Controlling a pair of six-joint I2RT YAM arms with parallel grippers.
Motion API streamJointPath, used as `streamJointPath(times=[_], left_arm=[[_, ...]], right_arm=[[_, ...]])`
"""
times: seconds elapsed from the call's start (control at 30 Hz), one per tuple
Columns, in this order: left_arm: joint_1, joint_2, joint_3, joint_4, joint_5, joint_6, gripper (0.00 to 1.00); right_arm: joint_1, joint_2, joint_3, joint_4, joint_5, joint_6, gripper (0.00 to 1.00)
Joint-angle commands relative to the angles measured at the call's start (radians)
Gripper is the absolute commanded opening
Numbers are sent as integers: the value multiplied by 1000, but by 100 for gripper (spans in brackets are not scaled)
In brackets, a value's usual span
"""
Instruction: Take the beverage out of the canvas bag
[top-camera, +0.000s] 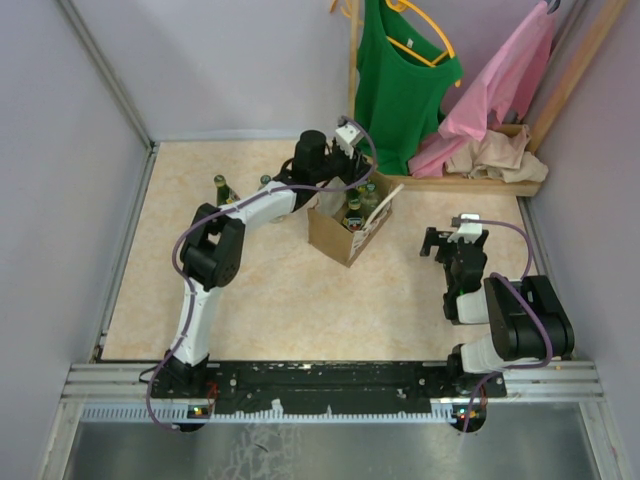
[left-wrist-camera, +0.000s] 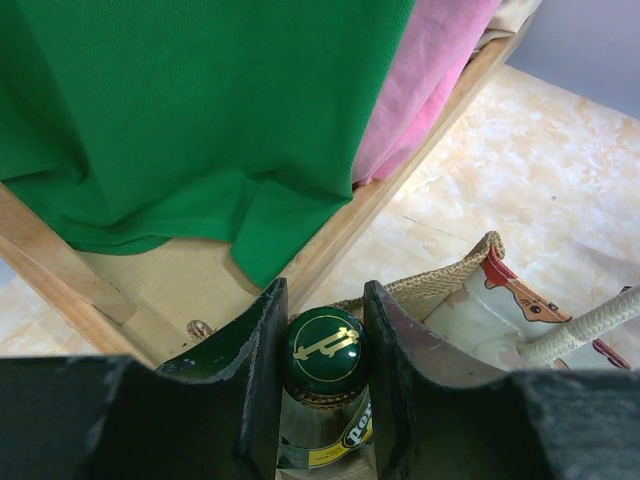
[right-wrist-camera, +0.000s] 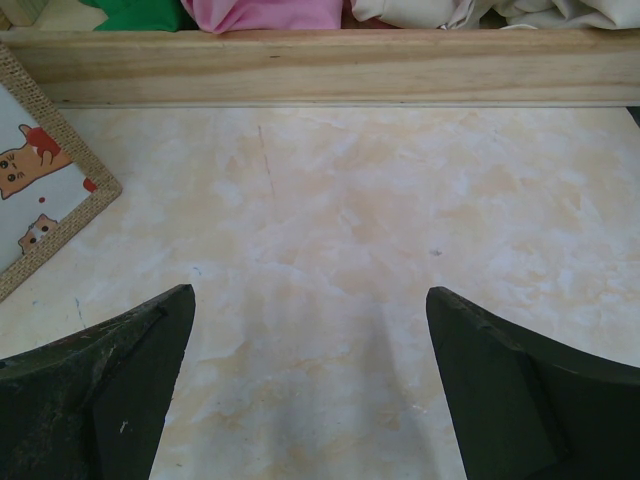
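The canvas bag (top-camera: 338, 236) stands mid-table, tan with a white handle (left-wrist-camera: 590, 322) and a cat-print rim (left-wrist-camera: 505, 285). Bottles (top-camera: 353, 212) stand inside it. My left gripper (top-camera: 352, 178) reaches in nearly level over the bag's far side. In the left wrist view its fingers (left-wrist-camera: 322, 300) are shut on the neck of a green-capped glass bottle (left-wrist-camera: 323, 348), just under the cap. My right gripper (top-camera: 450, 238) is open and empty, low over the table right of the bag; its view (right-wrist-camera: 310, 300) shows bare tabletop and the bag's printed side (right-wrist-camera: 40, 190).
Two more green bottles (top-camera: 222, 188) (top-camera: 265, 181) stand on the table left of the bag. A wooden rack base (top-camera: 470, 183) runs behind the bag, with a green shirt (top-camera: 400, 70) and pink garment (top-camera: 500, 90) hanging over it.
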Motion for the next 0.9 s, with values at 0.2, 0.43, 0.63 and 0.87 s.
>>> streamJointPath(times=[0.2, 0.43, 0.63, 0.87], left_arm=[[-5, -21, -19, 4, -32, 20, 0], [-13, -151, -30, 58, -31, 31, 0], [-16, -235, -15, 78, -28, 28, 0], [-19, -325, -10, 86, -9, 23, 0]], right_arm=[[0, -5, 28, 48, 3, -19, 99], [-1, -5, 27, 48, 3, -19, 99], [0, -5, 28, 48, 4, -19, 99], [1, -6, 28, 48, 4, -19, 99]])
